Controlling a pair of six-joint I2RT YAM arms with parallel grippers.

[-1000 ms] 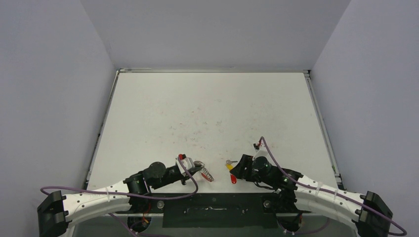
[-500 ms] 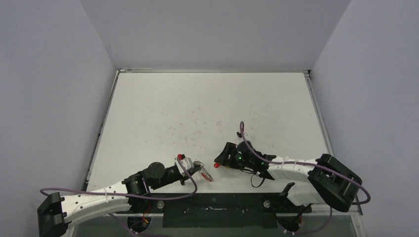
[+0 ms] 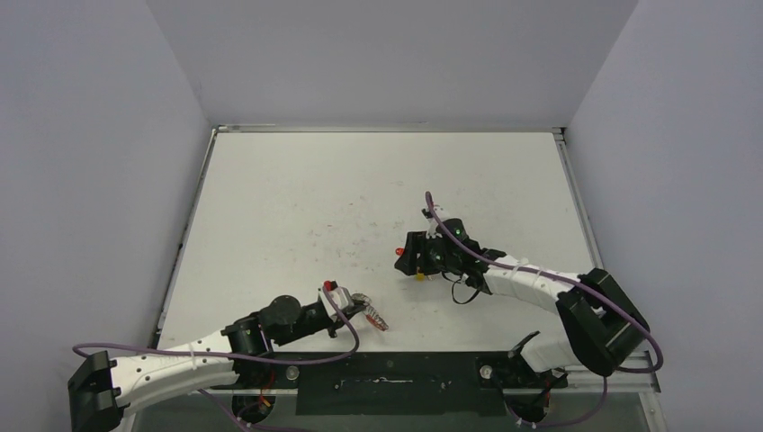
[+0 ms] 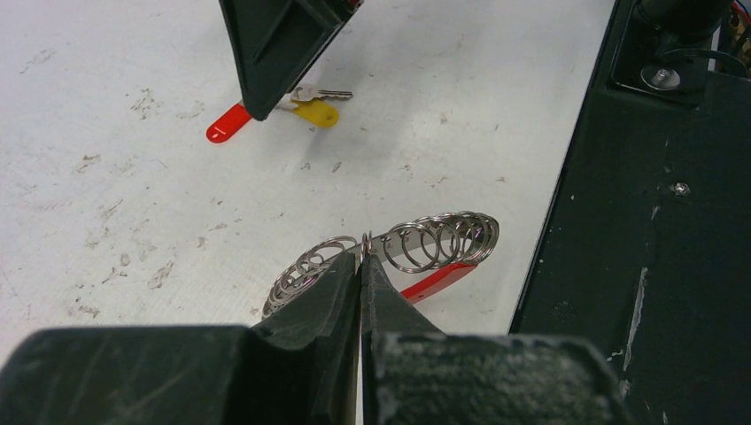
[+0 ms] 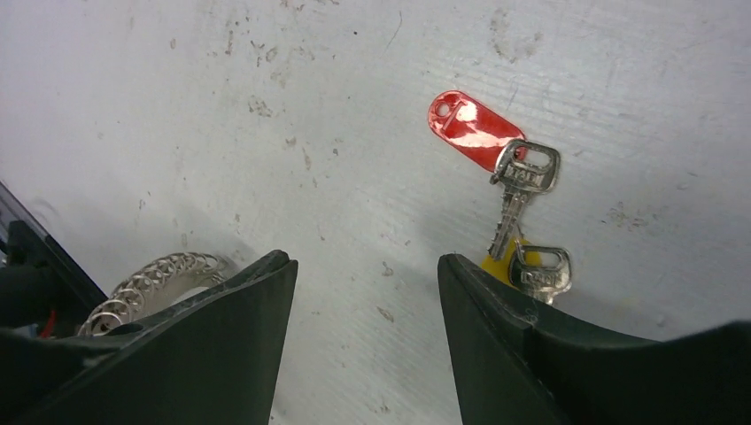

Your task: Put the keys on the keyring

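The keyring (image 4: 443, 241), a silvery coil with a red sleeve (image 4: 436, 278), is held above the table with my left gripper (image 4: 361, 257) shut on one loop of it. In the top view that gripper (image 3: 363, 306) and the keyring (image 3: 378, 318) sit near the front edge. The keys lie flat further up the table: one silver key (image 5: 522, 177) on a red tag (image 5: 472, 120), another (image 5: 542, 271) over a yellow tag (image 5: 498, 262). My right gripper (image 5: 363, 261) stands open over bare table just beside them. Its right finger (image 5: 496, 328) hides part of the yellow-tagged key.
The black base plate (image 4: 655, 221) borders the table's near edge right of the keyring. The white table (image 3: 378, 189) carries scuff marks. Grey walls stand on three sides.
My right arm has swung left and up the table, away from the near edge. The keys now lie further up the table beside its fingers. The left gripper and keyring have stayed put.
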